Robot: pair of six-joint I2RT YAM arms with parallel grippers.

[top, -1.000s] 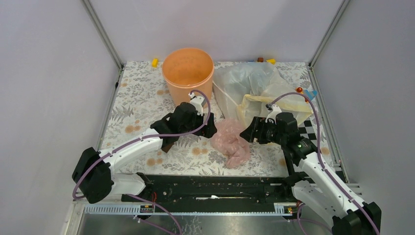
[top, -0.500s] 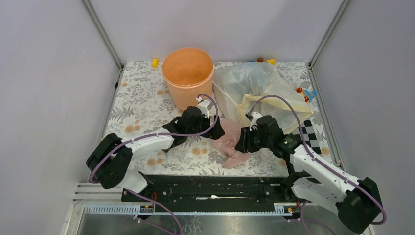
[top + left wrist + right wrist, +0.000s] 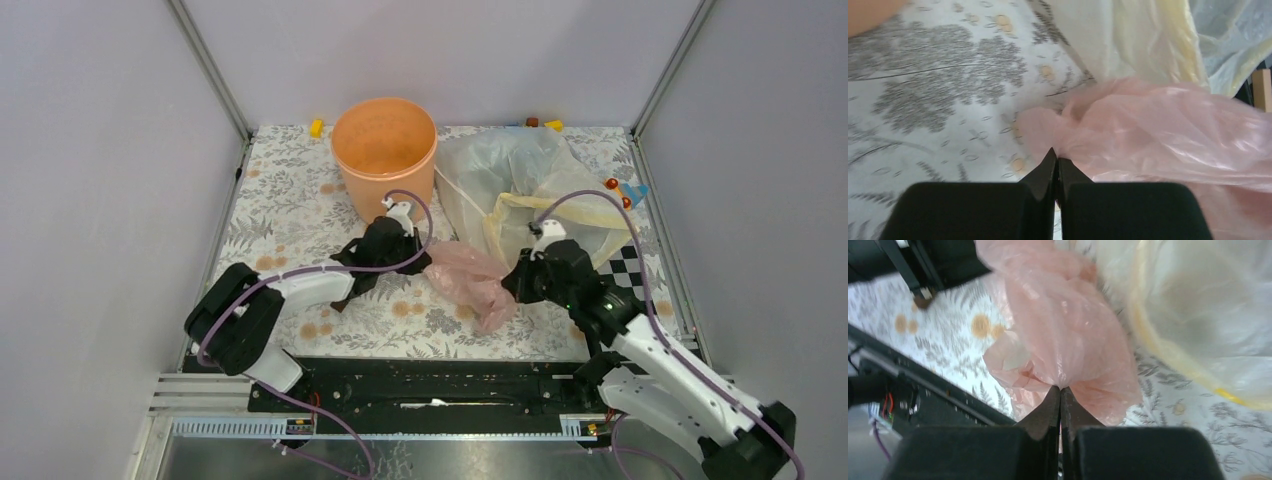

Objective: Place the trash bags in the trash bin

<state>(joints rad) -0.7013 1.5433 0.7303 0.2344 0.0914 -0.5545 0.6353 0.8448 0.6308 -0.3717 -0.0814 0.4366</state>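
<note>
Left arm (image 3: pixel 300 290) and right arm (image 3: pixel 660 350) — white links, black joint housings; a purple cable (image 3: pixel 426 222) arcs behind each pair of black fingers (image 3: pixel 1040 175) (wedge-shaped, thin-tipped).

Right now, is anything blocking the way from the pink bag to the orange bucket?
Nothing visible does. The left tool and right tool are shut on the pink bag; the bucket stands open behind them. The clear bag and yellow bag lie right of it.

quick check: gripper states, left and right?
Left gripper: closed, pinching a fold of the pink bag.
Right gripper: closed, pinching the pink bag too.
</note>
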